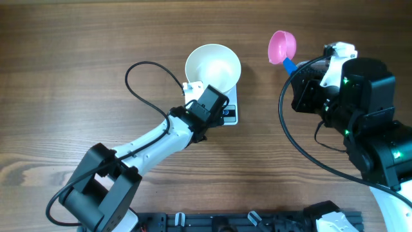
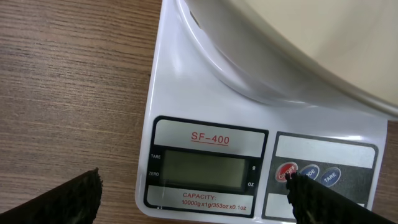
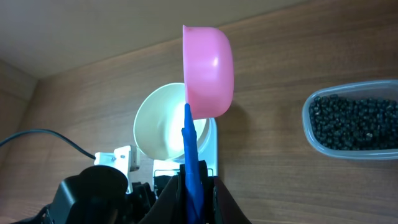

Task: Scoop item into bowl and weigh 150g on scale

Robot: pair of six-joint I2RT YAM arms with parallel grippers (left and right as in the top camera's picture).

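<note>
Overhead looks straight down; both wrist views share the scale (image 2: 210, 138), the left far closer.

The scale (image 2: 211, 118) reads "SF-400" and "CAPACITY: 10000gx1g/353ozx0.1oz", with "TARE" on one button (image 2: 330, 177).

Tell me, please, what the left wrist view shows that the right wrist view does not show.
Only the left wrist view: the blank display of the scale, its SF-400 label and round buttons, and one fingertip of the open left tool at the red button.
Only the right wrist view: the pink scoop, its blue handle shut in the right tool, and the clear tub of black pieces.
Both: the white bowl standing on the scale, and the wooden table.
</note>
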